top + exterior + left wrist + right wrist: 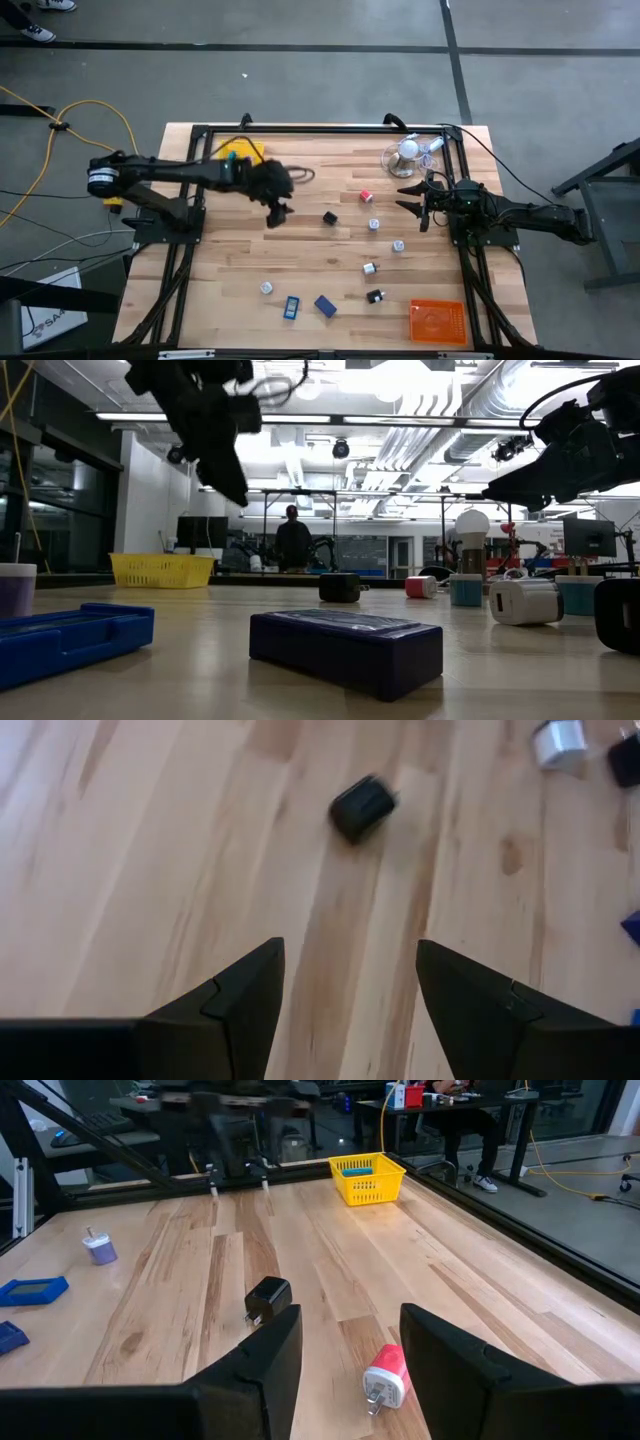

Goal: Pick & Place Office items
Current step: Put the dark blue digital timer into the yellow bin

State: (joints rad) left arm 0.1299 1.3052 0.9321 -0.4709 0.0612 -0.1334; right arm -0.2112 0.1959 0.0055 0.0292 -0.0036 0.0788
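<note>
High view: small office items lie scattered across the pale, wood-grained butcher-block desk point(230, 270). A boxy matte-black plug adapter point(329, 217) sits near the centre; a red-and-white plastic plug point(366, 196) lies beyond it, and a flat dark-blue rectangular block point(325, 305) rests near the front edge. The left gripper point(279, 211) hovers above bare wood just beside the black adapter, fingers apart. The right gripper point(413, 197) waits at the desk's right side, fingers likewise spread.
</note>
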